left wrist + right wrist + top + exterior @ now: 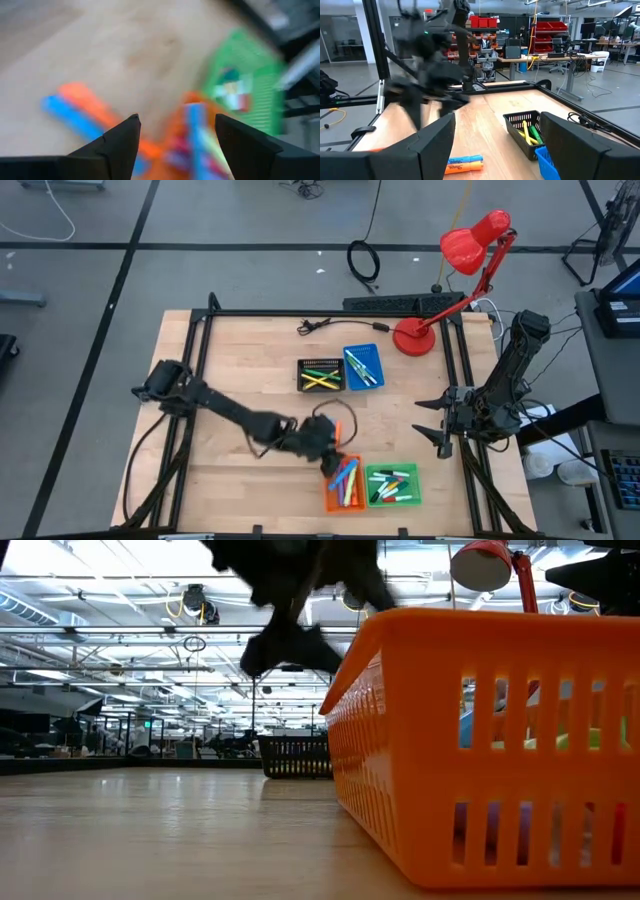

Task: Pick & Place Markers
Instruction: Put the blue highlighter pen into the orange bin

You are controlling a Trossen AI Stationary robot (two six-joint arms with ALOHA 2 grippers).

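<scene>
Left gripper (pixel 335 448) is hanging over the orange tray (pixel 330 492) at the lower middle of the high view, w/ its fingers (pixel 120 145) standing apart and nothing between them in the left wrist view. Judging by that, the release step is wrapping up: markers (pixel 346 480) are lying inside the orange tray, just under the claw. That wrist view is smeared, so it's prob. a blue and an orange marker (pixel 80 107) lying on bare wood beside the tray, but can't say for sure.

Nearest the low camera, the orange tray's wall is filling the right side, w/ the black tray (pixel 295 755) sitting farther back at mid-frame.

Farther out in the high view: green tray (pixel 372 502) touching the orange one, holding markers; black tray and blue tray (pixel 375 352) at upper centre, both w/ markers too.

Right gripper (pixel 432 428) is waiting at the table's right edge, jaws wide, empty.

Next move calls for lifting clear of the tray rim, then lining up on a loose marker on the wood.
</scene>
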